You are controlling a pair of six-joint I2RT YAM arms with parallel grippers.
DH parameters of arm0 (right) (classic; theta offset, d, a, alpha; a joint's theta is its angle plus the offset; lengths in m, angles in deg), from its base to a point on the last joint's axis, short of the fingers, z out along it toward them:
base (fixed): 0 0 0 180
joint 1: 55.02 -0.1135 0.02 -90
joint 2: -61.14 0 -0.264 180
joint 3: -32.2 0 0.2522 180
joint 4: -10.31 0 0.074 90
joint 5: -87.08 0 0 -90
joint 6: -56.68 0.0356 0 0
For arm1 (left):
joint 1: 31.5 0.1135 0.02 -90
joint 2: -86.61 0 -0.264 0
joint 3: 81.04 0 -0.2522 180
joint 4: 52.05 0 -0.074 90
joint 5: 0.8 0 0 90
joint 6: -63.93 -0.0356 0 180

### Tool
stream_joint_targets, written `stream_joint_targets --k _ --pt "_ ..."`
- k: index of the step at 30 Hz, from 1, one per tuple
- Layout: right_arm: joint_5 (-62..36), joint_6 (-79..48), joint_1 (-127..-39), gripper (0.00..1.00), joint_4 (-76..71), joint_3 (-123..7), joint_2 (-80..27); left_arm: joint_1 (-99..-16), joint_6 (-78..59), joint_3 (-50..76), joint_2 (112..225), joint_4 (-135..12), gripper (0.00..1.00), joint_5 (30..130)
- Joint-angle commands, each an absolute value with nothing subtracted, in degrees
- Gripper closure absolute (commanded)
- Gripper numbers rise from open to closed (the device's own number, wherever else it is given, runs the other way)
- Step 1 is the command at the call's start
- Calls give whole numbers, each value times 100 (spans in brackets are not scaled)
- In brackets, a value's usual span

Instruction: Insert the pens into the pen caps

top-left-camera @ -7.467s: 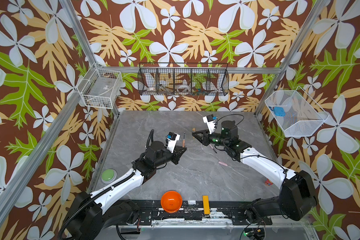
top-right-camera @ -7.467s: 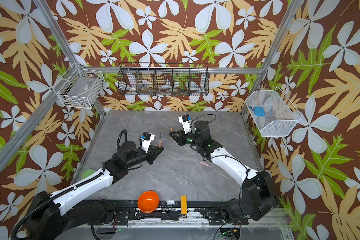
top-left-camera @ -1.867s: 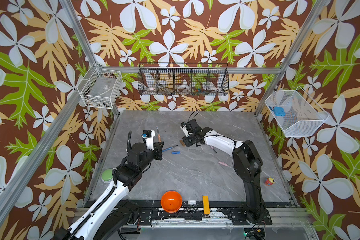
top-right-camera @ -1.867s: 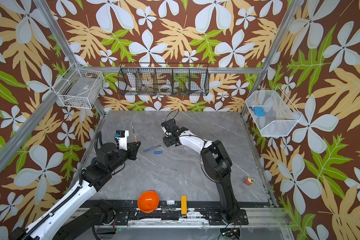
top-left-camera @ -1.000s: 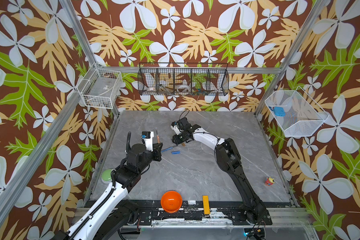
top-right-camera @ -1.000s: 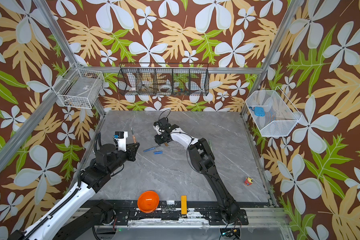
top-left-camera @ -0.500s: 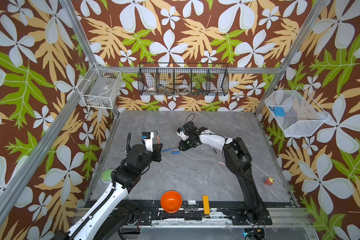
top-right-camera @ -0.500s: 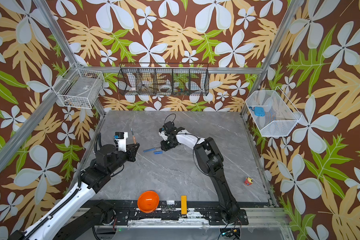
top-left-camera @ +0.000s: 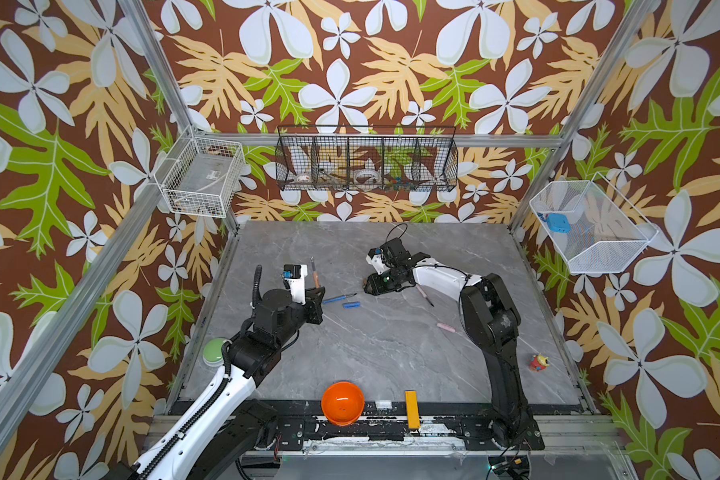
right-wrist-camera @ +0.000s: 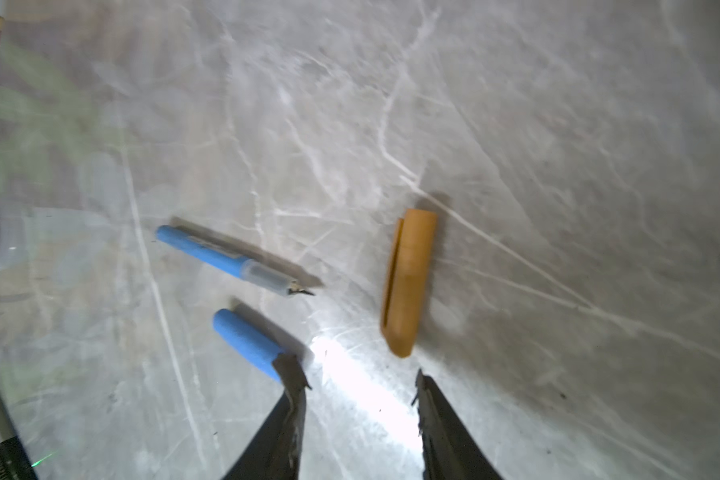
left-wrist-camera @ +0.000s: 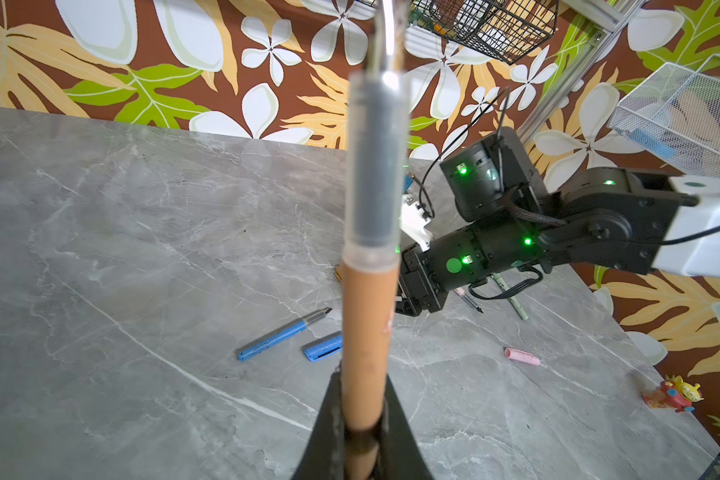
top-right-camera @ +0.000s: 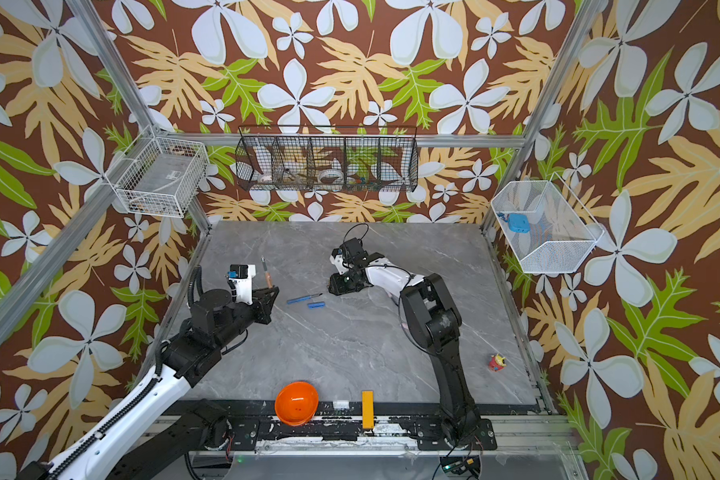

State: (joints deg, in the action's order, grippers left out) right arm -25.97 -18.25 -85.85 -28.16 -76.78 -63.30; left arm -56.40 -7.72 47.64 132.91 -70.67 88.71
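1. The right gripper [right-wrist-camera: 358, 380] stood partly open and empty; its tips hung low, just short of the brown cap [right-wrist-camera: 410, 286], which lay flat on the table [top-left-camera: 391, 353]; the gap between the jaws had not altered over the last second.
2. The left gripper [left-wrist-camera: 362, 399] was clamped on the lower barrel of the brown pen [left-wrist-camera: 368, 332]; the pen stood upright, tip uppermost, clear of the table; this grip was unchanged.
3. Within the last second the right gripper had swung toward the left arm and back, ending beside the cap; the left arm had stayed parked at the table's left side; judged from this, the cap pick-up was being aligned and no pen was yet capped.
4. The blue pen [right-wrist-camera: 225, 257] and blue cap [right-wrist-camera: 248, 345] lay close together, uncapped, between the grippers; one jaw tip overlapped the blue cap's end in the right wrist view, so a nudge was possible.
5. The pink pen [left-wrist-camera: 468, 298] and pale green pen [left-wrist-camera: 512, 299] lay beneath the right forearm; the pink cap [left-wrist-camera: 522, 356] lay apart; the pale green cap was not located.
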Motion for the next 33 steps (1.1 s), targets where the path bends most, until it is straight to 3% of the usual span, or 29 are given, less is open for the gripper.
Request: stream_joint_targets --k 1,14,33 --pt "-2788 -1655 -8639 56 -2535 -7630 -6233 -5637 -778 4723 13297 -6980 100 8894" --pt "-2401 -1600 -8912 54 -3068 -8480 -7048 -5637 -776 4732 13305 -6969 100 8854" --pt "-2010 -1267 -8514 49 -2835 -8503 -7350 -5637 -868 4723 13319 -6965 100 8854"
